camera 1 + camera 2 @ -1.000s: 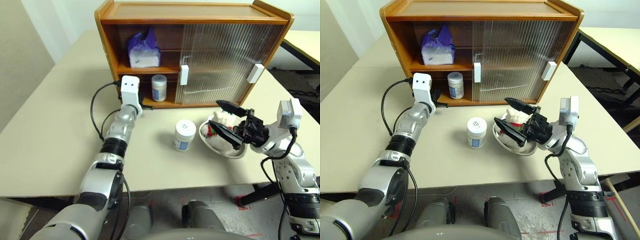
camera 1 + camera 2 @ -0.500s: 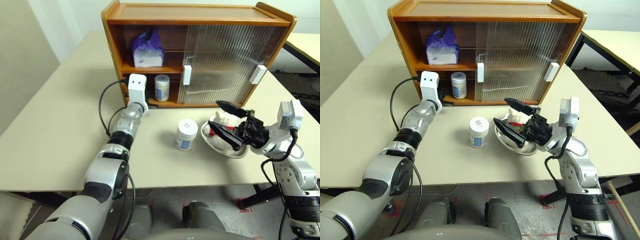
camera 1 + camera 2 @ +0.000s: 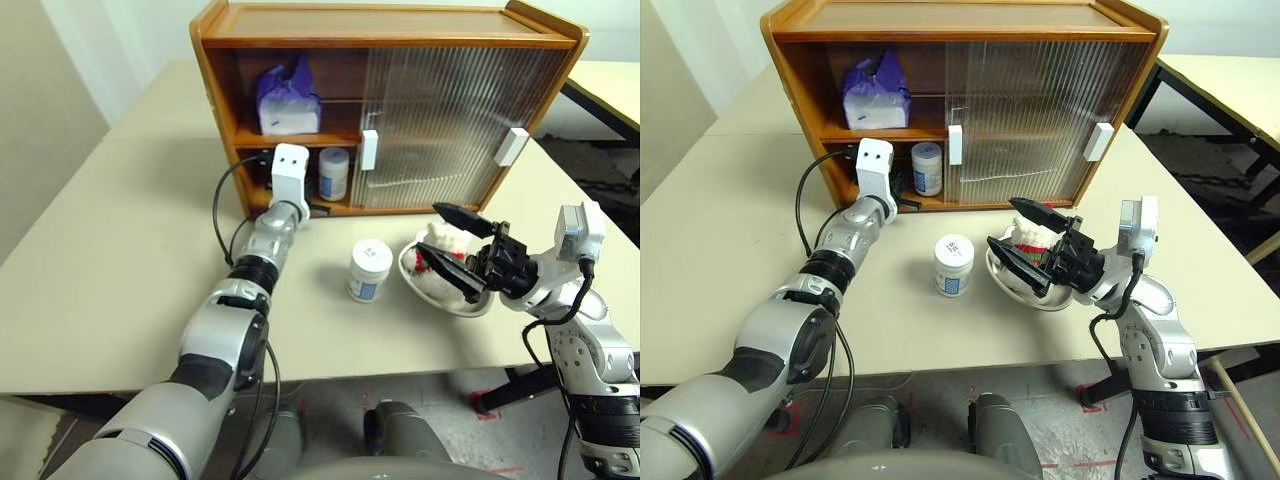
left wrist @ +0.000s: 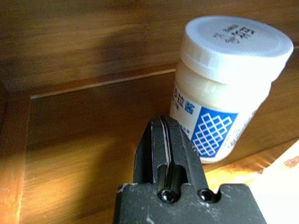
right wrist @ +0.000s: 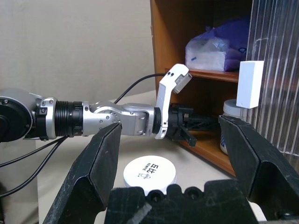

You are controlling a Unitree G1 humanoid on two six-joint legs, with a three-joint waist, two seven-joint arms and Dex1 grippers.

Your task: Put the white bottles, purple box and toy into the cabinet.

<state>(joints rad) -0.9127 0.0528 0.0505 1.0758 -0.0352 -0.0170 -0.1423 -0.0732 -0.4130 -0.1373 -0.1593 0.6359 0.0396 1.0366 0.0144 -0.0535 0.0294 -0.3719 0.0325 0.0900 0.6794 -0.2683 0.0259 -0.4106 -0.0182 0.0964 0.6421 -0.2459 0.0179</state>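
Head cameras first: the cabinet (image 3: 300,22) has its left side open, and the purple box (image 3: 288,103) is already sitting on the inner shelf, tissue poking up. One white bottle (image 3: 333,173) stands upright on the bottom board, lid up, so I'd call that two of four done. The second bottle (image 3: 369,270) is out on the table (image 3: 100,260), also upright, just beside the white dish (image 3: 460,300). The toy (image 3: 445,243) lies in that dish, too bunched up to say which way it points. The left gripper (image 3: 312,209) is at the cabinet's bottom opening, and the right gripper (image 3: 447,244) hovers over the dish with fingers spread wide, holding nothing

Left wrist: black fingers (image 4: 167,149) pressed together, empty, tip just short of the shelved bottle's label; can't tell if they touch. Bottle's long axis runs straight up

Right wrist: wide open jaws frame the table bottle's lid (image 5: 150,171), with the left arm reaching into the cabinet beyond. My guess is the toy and that bottle are what's left
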